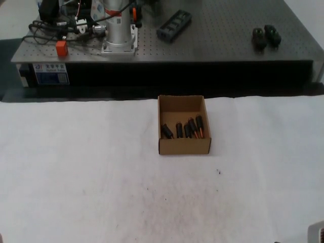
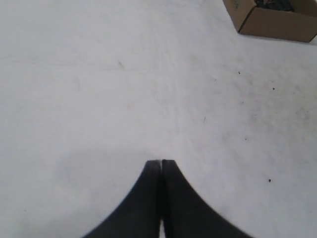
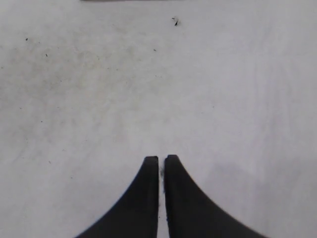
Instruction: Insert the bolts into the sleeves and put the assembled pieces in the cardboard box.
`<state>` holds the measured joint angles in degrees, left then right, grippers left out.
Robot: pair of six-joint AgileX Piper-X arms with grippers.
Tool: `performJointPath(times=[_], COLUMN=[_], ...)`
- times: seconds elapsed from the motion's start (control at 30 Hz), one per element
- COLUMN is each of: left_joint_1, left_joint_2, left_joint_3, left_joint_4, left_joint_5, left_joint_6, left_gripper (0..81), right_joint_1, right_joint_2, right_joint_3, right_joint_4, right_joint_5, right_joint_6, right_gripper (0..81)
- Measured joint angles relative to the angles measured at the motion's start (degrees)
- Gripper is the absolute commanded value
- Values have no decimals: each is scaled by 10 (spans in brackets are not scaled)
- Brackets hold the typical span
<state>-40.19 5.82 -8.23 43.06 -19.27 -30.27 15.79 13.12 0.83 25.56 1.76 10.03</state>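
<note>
The cardboard box (image 1: 163, 147) stands in the middle of the white cloth, its top open. Inside it lie several assembled pieces (image 1: 184, 128), black sleeves with orange bolts, gathered against the near wall. A corner of the same box (image 2: 271, 24) appears in the left wrist view, well away from my left gripper (image 2: 161, 162). That gripper hovers over bare cloth with its black fingers pressed together and nothing between them. My right gripper (image 3: 161, 158) is likewise shut and empty above the speckled cloth.
Behind the cloth is a perforated metal bench (image 1: 223, 40) carrying a metal post (image 1: 119, 25), cables, an orange block (image 1: 61, 48), a black tray (image 1: 174, 24) and two black parts (image 1: 266, 36). White cloth (image 1: 76, 177) spreads wide around the box.
</note>
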Motion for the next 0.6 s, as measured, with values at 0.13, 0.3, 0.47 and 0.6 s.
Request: performJointPath(times=[0.13,0.3,0.47,0.6], left_joint_1=[0,0,0,0], left_joint_2=[0,0,0,0], left_joint_3=[16,53,66,82], left_joint_4=[-13,-48,-91,-115], left_joint_5=[-1,7,56,122], left_joint_6=[2,2,2,2], left_gripper=[6,6,6,6], right_joint_1=[0,0,0,0], right_joint_2=[0,0,0,0], right_joint_3=[0,0,0,0], right_joint_4=[0,0,0,0], right_joint_5=[1,2,2,2], right_joint_6=[-2,-4,5,8], right_gripper=[41,41,41,41])
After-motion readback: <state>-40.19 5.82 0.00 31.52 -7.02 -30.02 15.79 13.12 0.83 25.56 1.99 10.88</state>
